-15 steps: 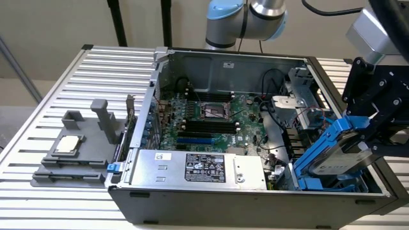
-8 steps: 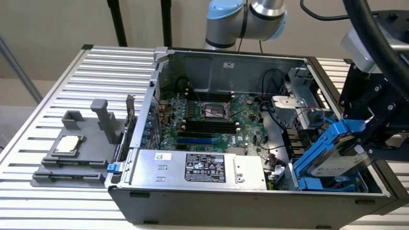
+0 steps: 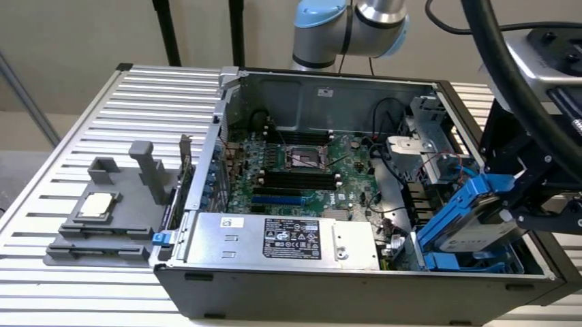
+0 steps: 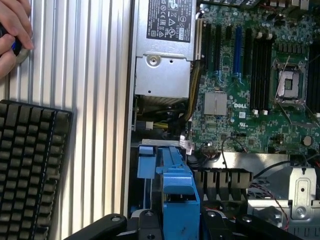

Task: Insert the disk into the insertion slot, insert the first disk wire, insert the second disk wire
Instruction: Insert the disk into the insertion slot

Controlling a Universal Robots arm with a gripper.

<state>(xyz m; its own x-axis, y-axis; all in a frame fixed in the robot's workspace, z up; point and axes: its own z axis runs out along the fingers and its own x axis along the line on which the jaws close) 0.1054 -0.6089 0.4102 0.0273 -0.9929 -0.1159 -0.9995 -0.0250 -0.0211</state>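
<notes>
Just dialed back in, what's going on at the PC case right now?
The arm's gripper is clamped on the disk, blue carrier and all, holding it tilted over the insertion slot in a corner of the open computer case. The disk is not seated yet. Beside the case, a person's hand is on the slatted table near a keyboard.

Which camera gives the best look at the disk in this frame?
The exterior view: the disk shows its labelled face and blue carrier, tilted over the slot. The wrist view gives the carrier's end in the gripper.
</notes>
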